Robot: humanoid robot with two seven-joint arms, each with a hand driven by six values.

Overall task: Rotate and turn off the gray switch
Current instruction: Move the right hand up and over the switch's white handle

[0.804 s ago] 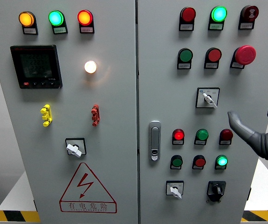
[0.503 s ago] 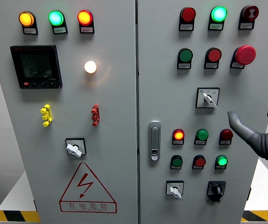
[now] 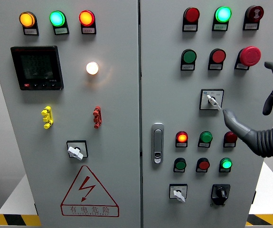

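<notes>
My right hand (image 3: 262, 121) has its fingers mostly closed, holding nothing, thumb tip just beside the gray switch (image 3: 212, 100) on the right door, upper middle. Best bet: pinch the little lever squarely, then twist gently.

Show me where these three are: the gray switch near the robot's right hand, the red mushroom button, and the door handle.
gray switch (image 3: 212, 100), head view, on its knob.
red mushroom button (image 3: 249, 55), head view, on its cap.
door handle (image 3: 157, 142), head view, on its middle.

right hand (image 3: 264, 118): smooth dark gray tapered fingers (image 3: 236, 122), with a black ribbed rubbery covering at the base of the thumb.
</notes>
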